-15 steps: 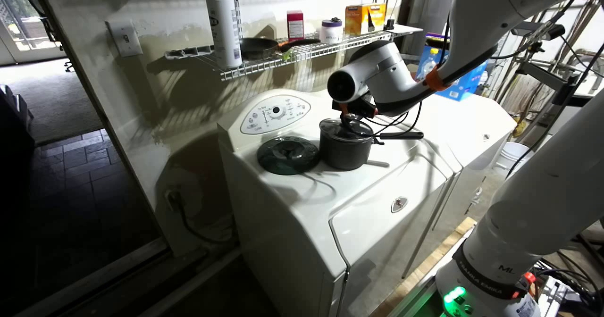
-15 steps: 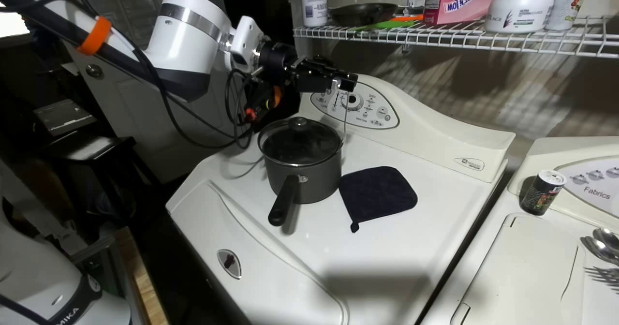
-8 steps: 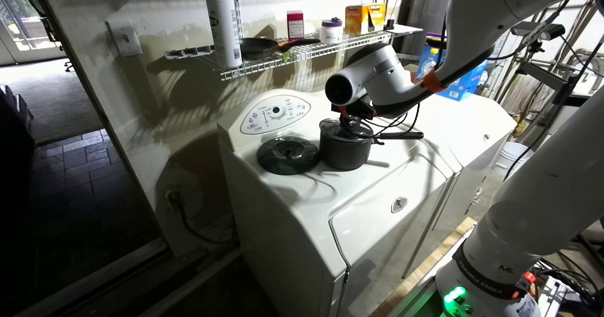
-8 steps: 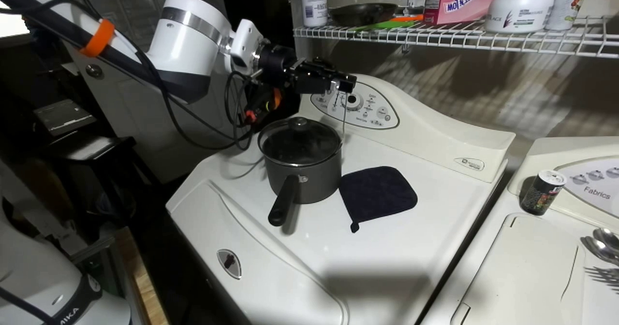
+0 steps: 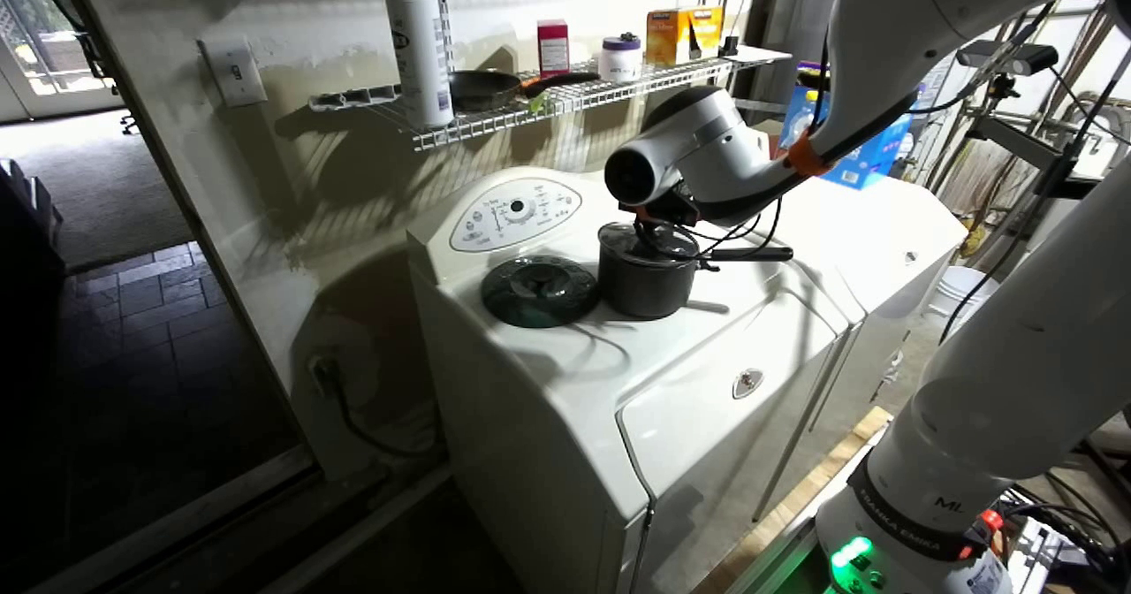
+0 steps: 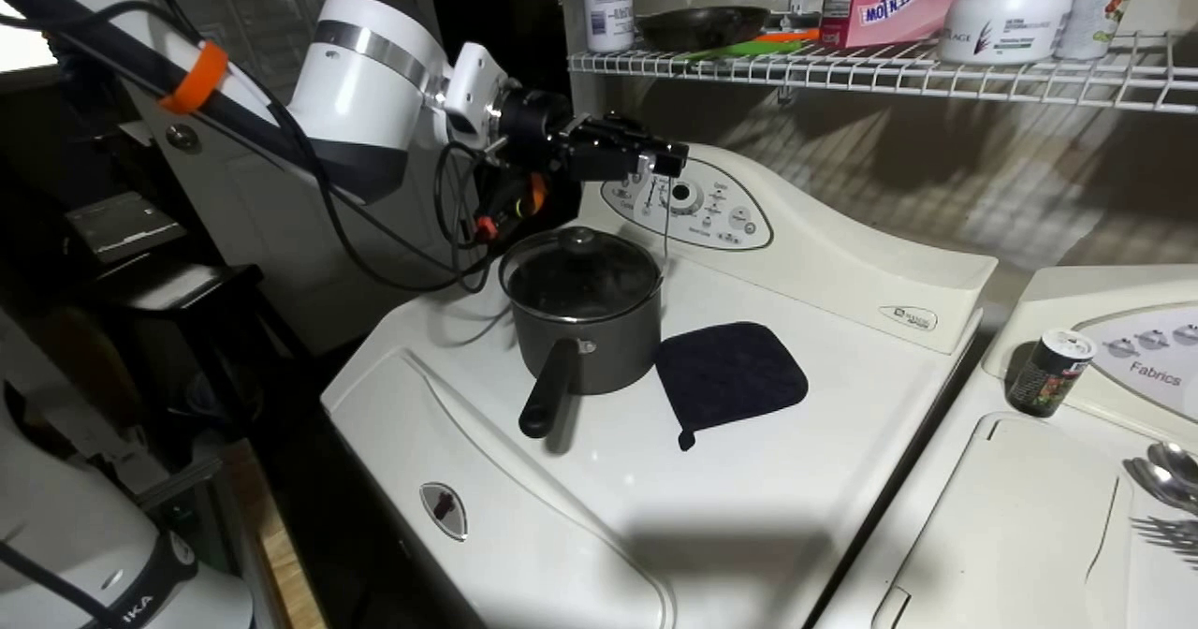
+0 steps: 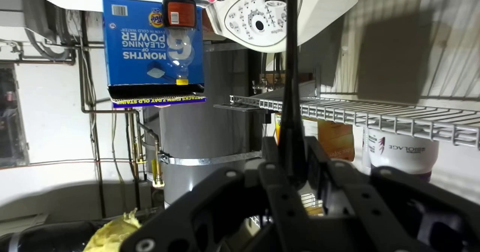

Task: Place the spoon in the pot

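- Gripper (image 7: 291, 147) pinched tight on spoon (image 7: 291, 64), shaft hanging down.
- In an exterior view: pot (image 6: 613, 353) at 7 o'clock from gripper on table (image 6: 749, 479), lid (image 6: 599, 283) on, blocking the mouth.
- Dark potholder (image 6: 735, 376) just beside pot at 4 o'clock; black can (image 6: 1050, 376) at 3, well apart.
- In an exterior view: dark disc (image 5: 541, 302) at pot's 9 o'clock.
- Vs a second ago: arm (image 5: 720, 156) slightly lower; pot, lid, potholder unmoved.
- Spoon's lower end lost near lid rim, contact unclear; cutlery (image 6: 1156, 483) at can's 4-to-5 o'clock, cut off by frame.
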Controlling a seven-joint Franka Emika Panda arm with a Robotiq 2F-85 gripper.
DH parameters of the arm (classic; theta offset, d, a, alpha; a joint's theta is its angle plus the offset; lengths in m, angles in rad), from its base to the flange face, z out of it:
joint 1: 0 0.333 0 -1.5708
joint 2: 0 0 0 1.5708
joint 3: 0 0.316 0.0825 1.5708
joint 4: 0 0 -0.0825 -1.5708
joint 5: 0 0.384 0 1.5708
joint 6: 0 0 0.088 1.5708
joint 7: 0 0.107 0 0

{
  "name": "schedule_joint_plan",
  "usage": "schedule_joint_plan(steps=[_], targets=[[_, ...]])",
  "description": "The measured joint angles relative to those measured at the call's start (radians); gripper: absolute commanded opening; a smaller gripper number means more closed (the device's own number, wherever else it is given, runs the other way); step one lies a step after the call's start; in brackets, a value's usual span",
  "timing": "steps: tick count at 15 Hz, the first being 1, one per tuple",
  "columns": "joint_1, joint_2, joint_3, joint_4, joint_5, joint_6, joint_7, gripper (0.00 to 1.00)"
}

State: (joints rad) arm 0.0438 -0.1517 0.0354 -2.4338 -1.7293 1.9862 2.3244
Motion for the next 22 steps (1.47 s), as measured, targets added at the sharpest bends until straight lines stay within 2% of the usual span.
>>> schedule_joint_plan(steps=[22], targets=[[0.007,0.036,0.016,0.000,-0.021,-0.062,0.011,0.05]])
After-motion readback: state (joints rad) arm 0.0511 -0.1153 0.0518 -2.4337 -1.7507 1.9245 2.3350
